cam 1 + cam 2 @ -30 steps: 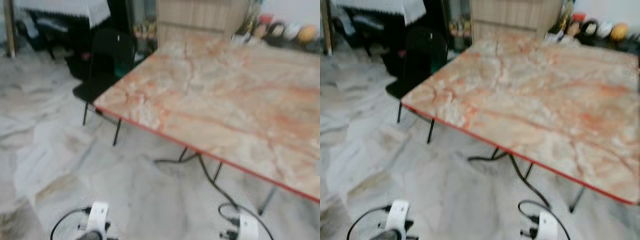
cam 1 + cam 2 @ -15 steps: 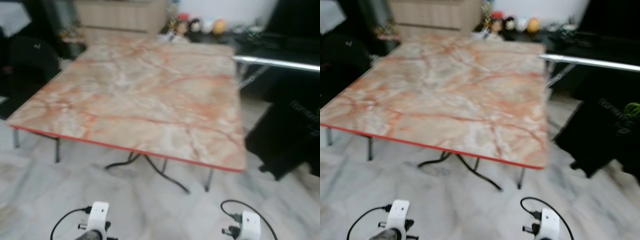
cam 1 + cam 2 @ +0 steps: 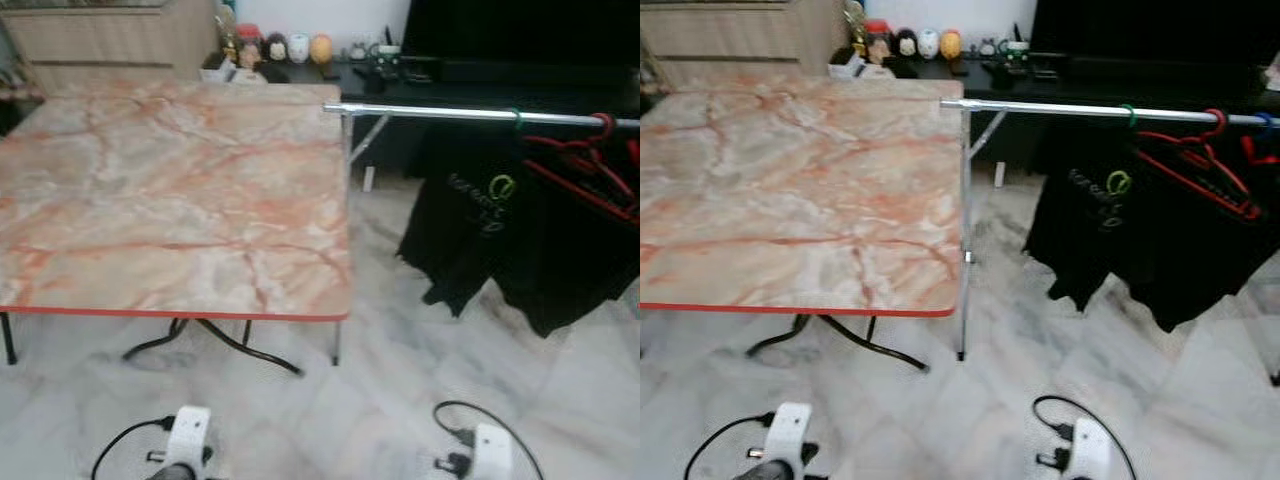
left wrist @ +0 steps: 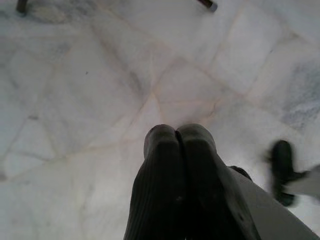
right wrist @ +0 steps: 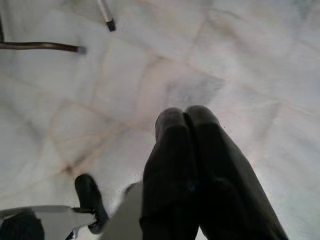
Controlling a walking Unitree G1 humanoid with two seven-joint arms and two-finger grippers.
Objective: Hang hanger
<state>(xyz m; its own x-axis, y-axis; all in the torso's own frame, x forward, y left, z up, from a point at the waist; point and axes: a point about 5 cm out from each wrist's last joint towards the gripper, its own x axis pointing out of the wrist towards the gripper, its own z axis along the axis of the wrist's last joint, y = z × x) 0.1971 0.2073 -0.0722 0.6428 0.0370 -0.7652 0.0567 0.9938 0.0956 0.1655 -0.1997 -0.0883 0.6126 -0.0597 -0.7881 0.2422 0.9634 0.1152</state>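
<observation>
Chrome rail (image 3: 470, 115) is now swinging into sight at two o'clock, where a second ago the head view was showing the marble-patterned table (image 3: 170, 200) and a black chair; the camera is turning right, not the furniture moving. That is bringing the hanging place within reach of the task. Red hangers (image 3: 1195, 165) are already hooked on the rail at three o'clock, beside a black shirt (image 3: 480, 225); I am seeing no loose hanger on the table or floor, so which one is meant is unclear.

Left gripper (image 4: 177, 137) and right gripper (image 5: 185, 120) are hanging low over the marble floor (image 3: 400, 380), fingers pressed together, holding nothing.

Table's red-edged corner and the rail's upright leg (image 3: 964, 250) are crowding twelve o'clock. Open floor is lying toward one and two o'clock, probably the clearest approach.
</observation>
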